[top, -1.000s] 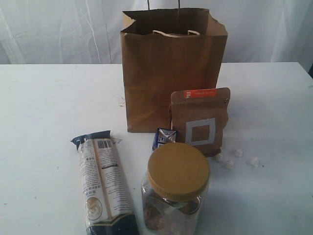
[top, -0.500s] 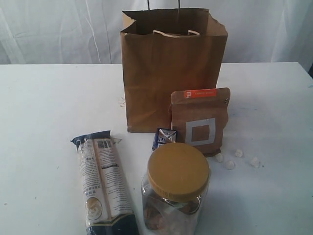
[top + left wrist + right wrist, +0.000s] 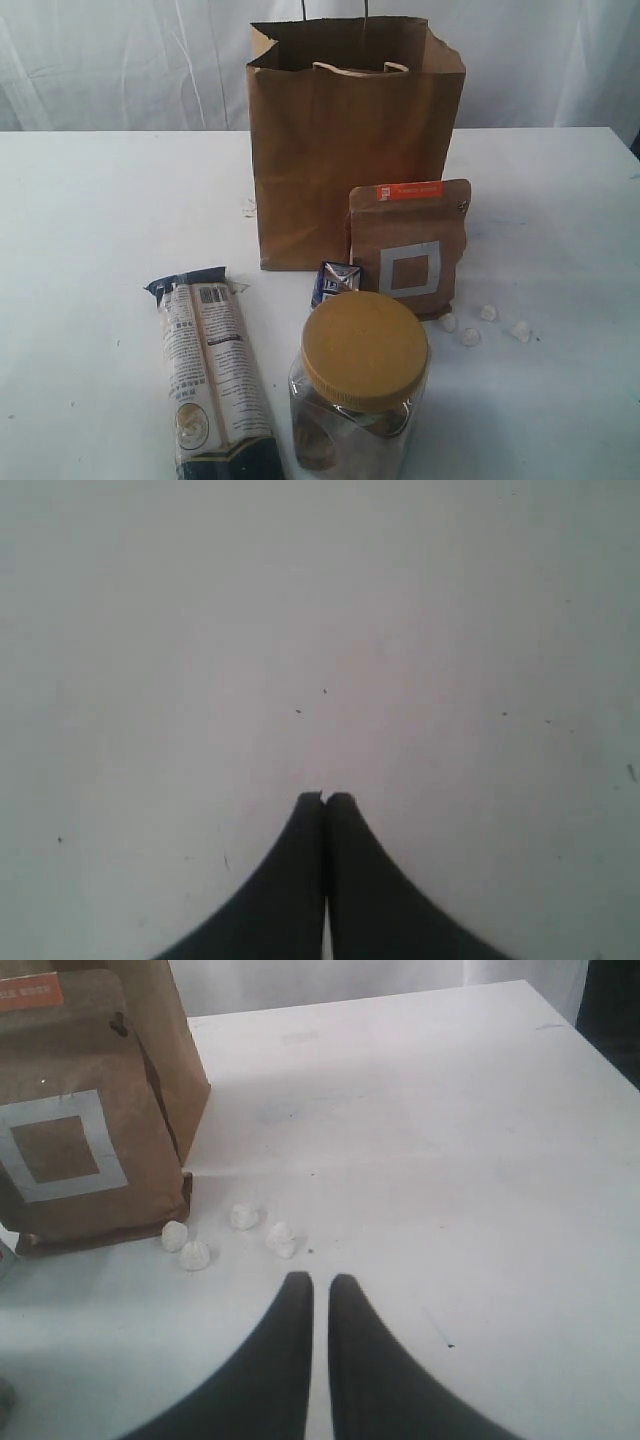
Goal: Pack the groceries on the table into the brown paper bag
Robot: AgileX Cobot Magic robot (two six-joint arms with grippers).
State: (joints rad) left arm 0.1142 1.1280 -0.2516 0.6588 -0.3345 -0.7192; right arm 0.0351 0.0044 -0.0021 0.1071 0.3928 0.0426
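So, groceries out on the table, both grippers empty

Left gripper is clamped tight on nothing over bare tabletop; right gripper is pinched almost together, also empty, near some small white lumps; brown paper bag stands upright at the back; brown pouch stands right in front of it, small blue-white carton just beside the pouch; yellow-lidded jar and long cream-black packet sit nearest the camera
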